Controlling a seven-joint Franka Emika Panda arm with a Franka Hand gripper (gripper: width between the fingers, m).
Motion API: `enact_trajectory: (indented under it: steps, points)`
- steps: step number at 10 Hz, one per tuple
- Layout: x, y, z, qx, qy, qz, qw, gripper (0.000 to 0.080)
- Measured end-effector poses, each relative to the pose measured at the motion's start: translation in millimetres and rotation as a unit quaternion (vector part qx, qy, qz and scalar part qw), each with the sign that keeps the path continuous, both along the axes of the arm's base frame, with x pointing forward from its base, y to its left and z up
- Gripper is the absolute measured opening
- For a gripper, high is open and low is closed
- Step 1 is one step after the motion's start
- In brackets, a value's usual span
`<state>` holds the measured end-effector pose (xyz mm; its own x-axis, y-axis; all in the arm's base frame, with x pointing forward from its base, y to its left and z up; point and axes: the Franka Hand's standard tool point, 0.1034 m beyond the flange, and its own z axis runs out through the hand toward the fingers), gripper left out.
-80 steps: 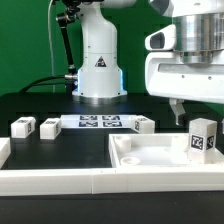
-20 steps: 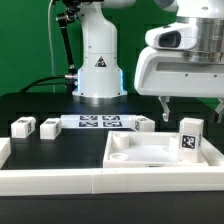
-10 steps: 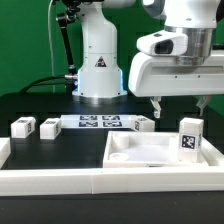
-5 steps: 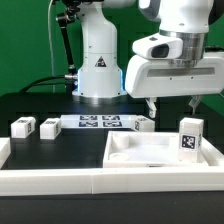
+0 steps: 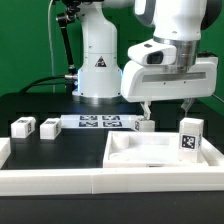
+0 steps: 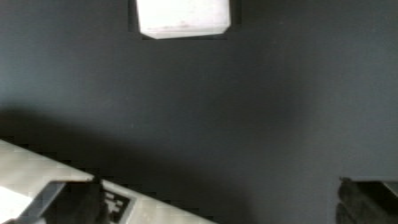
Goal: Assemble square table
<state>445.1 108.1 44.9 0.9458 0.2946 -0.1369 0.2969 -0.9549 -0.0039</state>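
**End effector (image 5: 166, 108) open and empty, lining up on the next leg**

Exterior view. Hangs low over the black worktop (image 5: 60, 150) with fingers spread wide and nothing between them. Sits just above and beside the loose leg (image 5: 145, 123) that lies at the exterior view's right end of the marker board (image 5: 98, 122). Shows the tabletop (image 5: 150, 158) lying rim-up at the exterior view's lower right, close behind the long white border wall (image 5: 55, 180); cannot tell whether touching it. Shows one upright leg (image 5: 190, 135) standing in the tabletop's corner toward the exterior view's right, tag facing the camera. Leaves an outer leg (image 5: 22, 127) and an inner leg (image 5: 48, 127) side by side at the exterior view's left, well apart from the arm.

Wrist view. Looks straight down on bare worktop. Catches one white leg (image 6: 185, 17), probably that same loose one, well apart from the dark fingertips (image 6: 374, 200) and not yet between them. Catches a pale edge (image 6: 27, 170) in one corner; cannot tell whether tabletop rim or something else.

Judged step: one leg apparently placed, three to go, second pick-up just beginning. Next move calls for sliding across until the leg sits centred between the fingers, then lowering around it and closing on two opposite flat sides. After that, calls for lifting clear and carrying it to a free corner of the tabletop.
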Motion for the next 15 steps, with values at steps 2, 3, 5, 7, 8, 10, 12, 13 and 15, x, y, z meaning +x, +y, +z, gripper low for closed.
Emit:
enact_trajectory:
  steps: [2, 3, 5, 7, 8, 10, 12, 13, 15]
  points:
    - [-9.2, -0.8, -2.8, -0.001, 0.005, 0.003, 1.000, 0.0649]
    - [-17.4, -1.2, -3.9, -0.001, 0.008, 0.005, 1.000, 0.0649]
    - [-12.0, -4.5, -3.0, 0.001, 0.009, 0.016, 1.000, 0.0649]
    - [-13.5, -3.6, -3.2, 0.000, 0.015, 0.016, 1.000, 0.0649]
    - [-14.1, -3.8, -3.3, 0.000, 0.017, 0.016, 1.000, 0.0649]
    - [-20.6, -7.8, -2.1, -0.010, 0.073, 0.013, 0.997, 0.0649]
    - [-11.3, -14.5, -1.3, -0.023, 0.115, 0.011, 0.993, 0.0649]
    - [-14.6, -18.6, 0.1, -0.032, 0.152, 0.010, 0.988, 0.0649]
    - [-13.5, -18.4, -2.1, -0.046, 0.198, 0.004, 0.979, 0.0649]
